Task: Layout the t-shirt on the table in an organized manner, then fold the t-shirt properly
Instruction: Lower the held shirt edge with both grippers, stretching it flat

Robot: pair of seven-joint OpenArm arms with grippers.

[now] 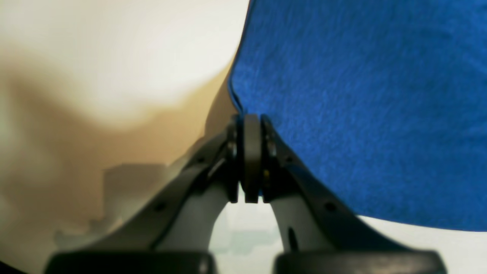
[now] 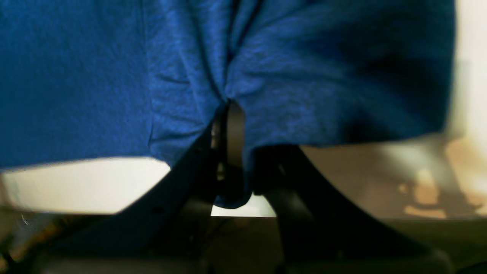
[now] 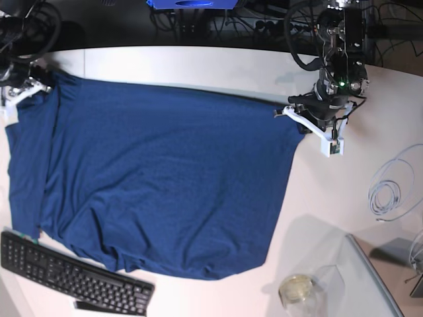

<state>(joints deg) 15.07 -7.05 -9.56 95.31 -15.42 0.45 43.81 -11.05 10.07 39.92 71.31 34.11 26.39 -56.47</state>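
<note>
while each tool (image 1: pixel 251 125) (image 2: pixel 232 110) pinches its edge, the t-shirt (image 3: pixel 158 185) lies spread.

Each black arm (image 3: pixel 338 59) carries looped cables, a green light, and a white-and-black pincer (image 3: pixel 295 113).

Right tool (image 2: pixel 232 114) clamped on bunched t-shirt (image 2: pixel 95 76) edge; cloth fills upper view, white table (image 2: pixel 87 182) below.

A black keyboard (image 3: pixel 73 272) lies at the near left, angled. At the near right stands a clear glass jar (image 3: pixel 299 288) with a yellowish lid, beside a clear sheet (image 3: pixel 370 281). A coil of pale cable (image 3: pixel 390 191) lies at the right. Dark cables (image 3: pixel 198 20) tangle along the far side.
</note>
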